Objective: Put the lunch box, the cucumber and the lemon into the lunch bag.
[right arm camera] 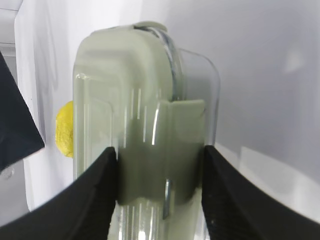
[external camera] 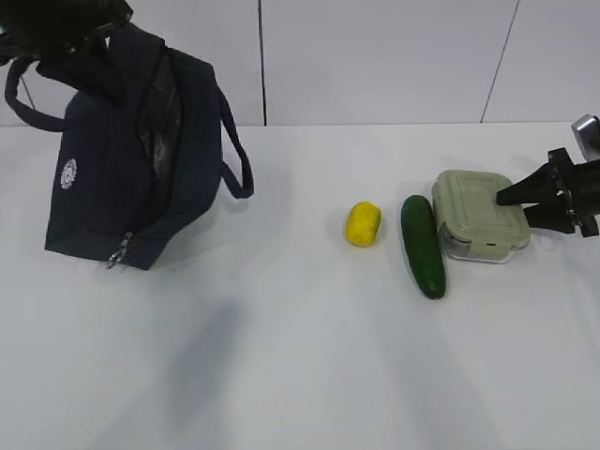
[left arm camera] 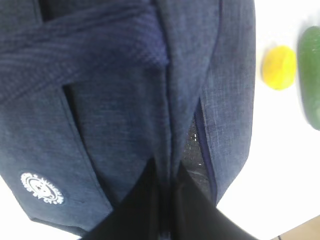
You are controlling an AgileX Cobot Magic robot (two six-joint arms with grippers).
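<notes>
Lunch box (right arm camera: 145,135) sits clamped between the right gripper (right arm camera: 160,190) fingers at three o'clock; left gripper (left arm camera: 167,210) pinches the lunch bag (external camera: 122,159) fabric at ten.

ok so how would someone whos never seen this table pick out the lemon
Start at the navy lunch bag on the left of the white table, then look right to the row of three items. The lemon is the nearest to the bag: small, yellow and oval, beside the long green cucumber.

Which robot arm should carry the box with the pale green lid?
Probably the right: its gripper already clamps the clear box with the pale green lid, while the left gripper is shut on the navy fabric bag.
</notes>
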